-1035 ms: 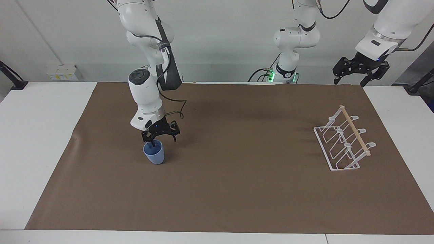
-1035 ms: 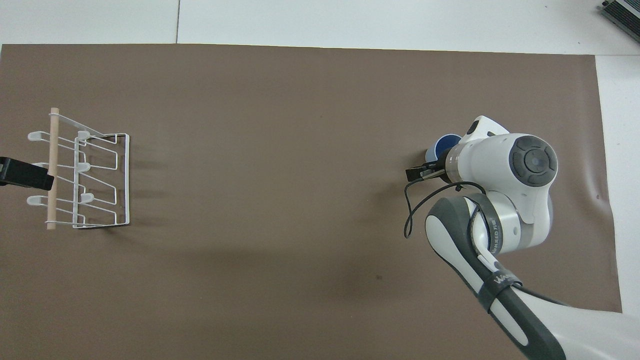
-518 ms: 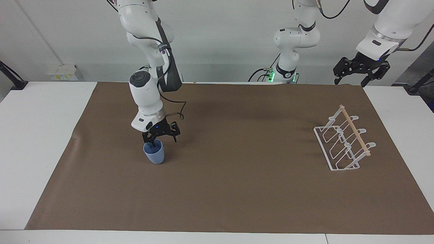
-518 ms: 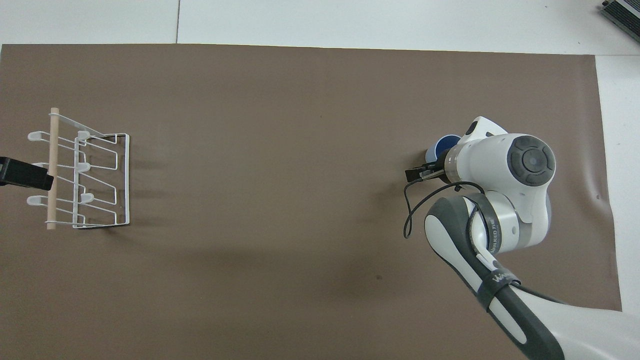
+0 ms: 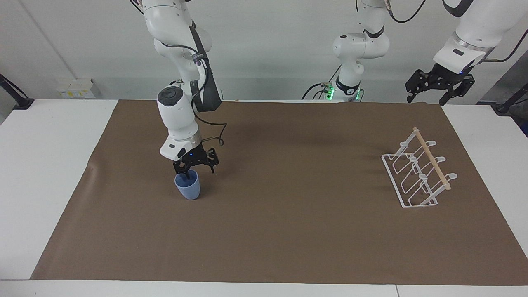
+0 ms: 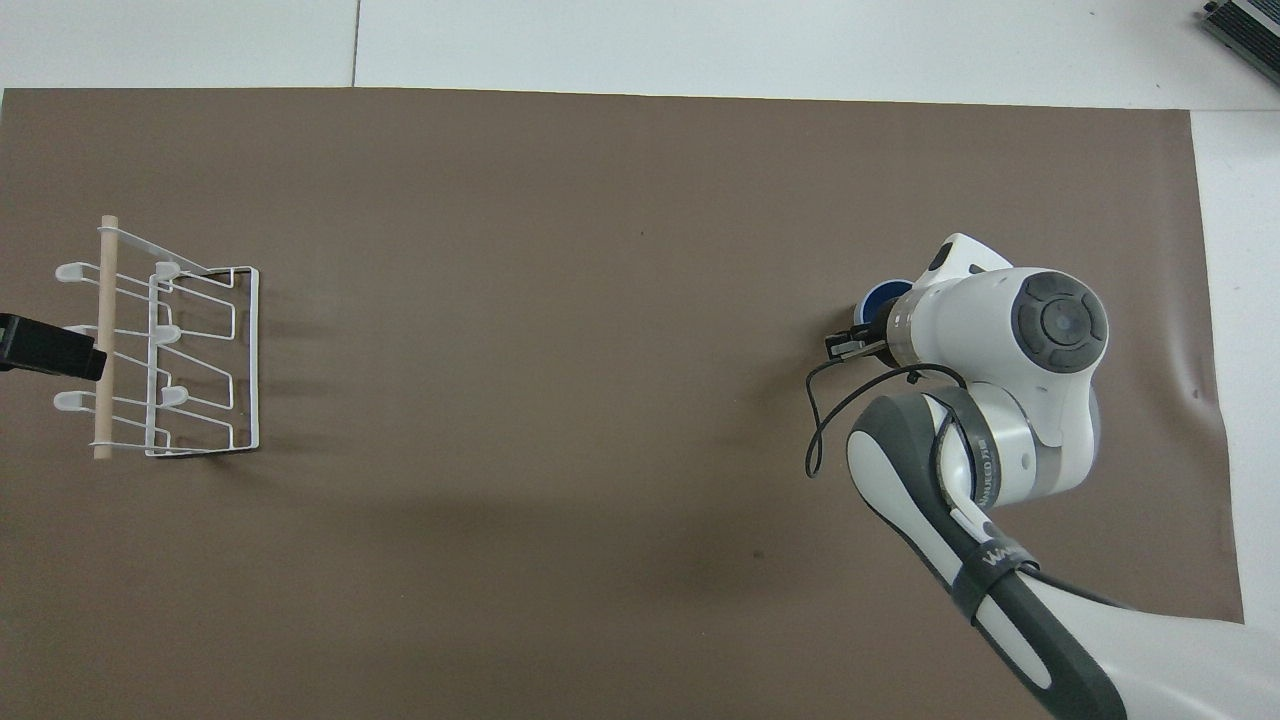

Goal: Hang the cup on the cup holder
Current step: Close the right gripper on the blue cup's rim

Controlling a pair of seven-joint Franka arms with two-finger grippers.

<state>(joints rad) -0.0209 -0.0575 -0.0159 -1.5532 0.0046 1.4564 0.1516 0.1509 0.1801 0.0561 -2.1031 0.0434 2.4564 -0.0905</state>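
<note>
- Brown mat (image 5: 288, 231): covers most of the white table (image 5: 41, 185).
- Cup holder (image 5: 418, 173): white wire, wooden rod on top, at the left arm's end.
- Cup (image 5: 188, 186): light blue, upright, at the right arm's end.
- Right gripper (image 5: 190, 175): one finger inside the cup; pinch cannot be told.
- Left gripper (image 5: 427, 99): raised, fingers spread, waiting.

Cup (image 5: 187, 186) light blue, darker inside; cup holder (image 5: 416, 173) white wire – pale wood rod; mat (image 5: 288, 227) plain brown, surface (image 5: 45, 165) white.
</note>
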